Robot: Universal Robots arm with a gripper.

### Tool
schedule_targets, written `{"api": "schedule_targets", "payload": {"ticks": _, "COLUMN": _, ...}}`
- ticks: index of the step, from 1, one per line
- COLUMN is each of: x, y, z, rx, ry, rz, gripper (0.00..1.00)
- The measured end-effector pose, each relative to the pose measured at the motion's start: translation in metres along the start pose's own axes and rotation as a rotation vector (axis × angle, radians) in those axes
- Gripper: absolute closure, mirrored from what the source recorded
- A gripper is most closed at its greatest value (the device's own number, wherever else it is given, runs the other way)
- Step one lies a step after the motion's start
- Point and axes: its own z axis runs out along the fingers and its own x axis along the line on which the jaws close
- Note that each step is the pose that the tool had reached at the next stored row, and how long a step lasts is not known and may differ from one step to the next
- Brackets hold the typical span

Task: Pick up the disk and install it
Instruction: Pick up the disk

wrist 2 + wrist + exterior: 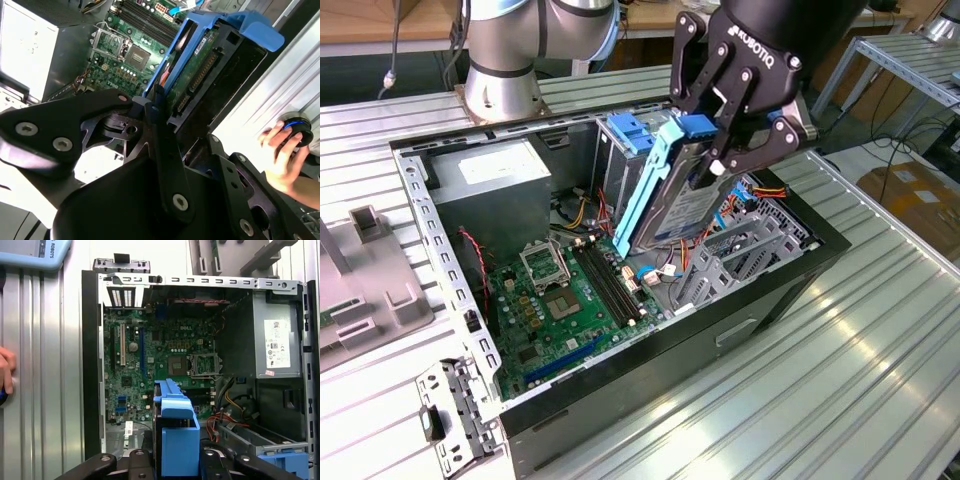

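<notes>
The claw (718,142) is clenched on the disk (688,208), its black fingers pinching the disk's broad faces near its upper end. In the exterior view the claw comes in from the upper right of the frame and leans down toward the lower left, so the disk hangs tilted, one long edge up. Its lower end dips inside the open computer case (418,205), near the middle of the frame, beside the memory slots of the motherboard (555,300).

As for writing: the claw's black body carries a line of white lettering, and the disk's silver face wears a white-and-blue label with dark print. The grey power supply (510,215), in the upper left of the case, has a white sticker (492,166) on top (the first wrist view shows that sticker (276,342) with small black marks and a red patch).

In the second wrist view the disk's underside (200,65) is a green circuit board framed by blue rails. A person's hand (280,157) rests on a round black-and-blue object (296,127) on the ribbed metal counter (840,380).
</notes>
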Motion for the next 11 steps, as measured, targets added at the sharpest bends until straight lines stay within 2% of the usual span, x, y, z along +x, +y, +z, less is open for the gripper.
{"api": "schedule_targets", "payload": {"ticks": 3, "x": 0.0032, "y": -0.0022, "z": -0.0005, "rx": -0.0001, "ry": 0.0000, "rz": 0.000, "gripper": 0.64}}
{"api": "schedule_targets", "payload": {"ticks": 5, "x": 0.0062, "y": -0.0062, "z": -0.0011, "rx": -0.0005, "ry": 0.0000, "rz": 0.000, "gripper": 0.64}}
{"api": "schedule_targets", "payload": {"ticks": 11, "x": 0.0084, "y": -0.0132, "z": -0.0018, "rx": -0.0015, "ry": 0.0000, "rz": 0.000, "gripper": 0.64}}
